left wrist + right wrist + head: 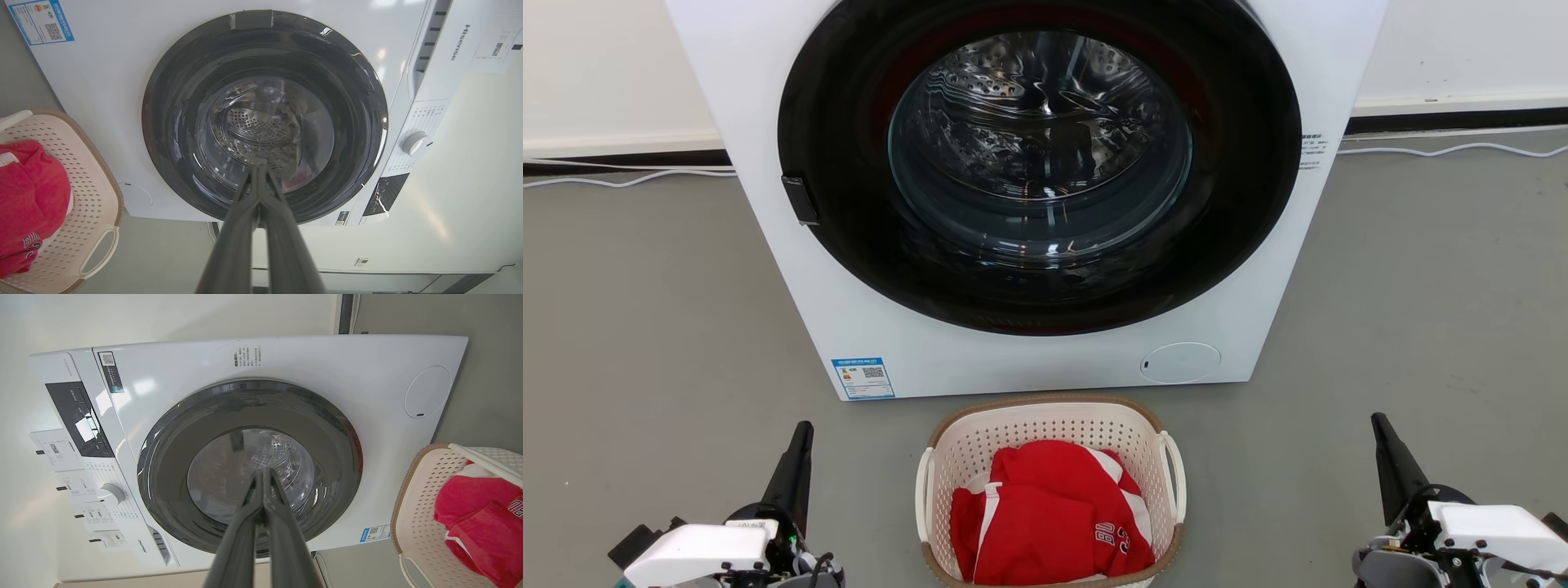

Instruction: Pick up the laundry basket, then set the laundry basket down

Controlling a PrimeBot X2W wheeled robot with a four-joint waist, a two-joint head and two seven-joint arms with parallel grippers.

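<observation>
**Laundry basket [1054, 426] being left on the floor between two closed grippers**

At the near middle of the scene, the laundry basket is being seen upright on the grey floor [645, 327]. It is standing just in front of the white washing machine [980, 371], with a narrow strip of floor between them. A red garment [1054, 514] with white trim is being carried inside it, heaped below the brown rim. The left handle [923, 490] and the right handle [1174, 474], both white loops, are being shown at its sides, and neither is being touched.

The left gripper [803, 433] is being held at the near left, well apart from the laundry basket, with its dark fingers pointed toward the far side. Its jaws are being pressed together with nothing between them, as is being shown in the left wrist view. The right gripper [1380, 429] is being held at the near right, likewise well apart from the laundry basket. Its jaws are also being pressed together on nothing.

On the machine's front, the steel drum [1037, 139] is being seen through the glass of the round dark door [849, 269]. A blue label [863, 377] is being shown at the lower left of that front and a round white cover [1180, 363] at the lower right. A white cable [1454, 149] is being seen lying along the floor at the far right, near the wall.
</observation>
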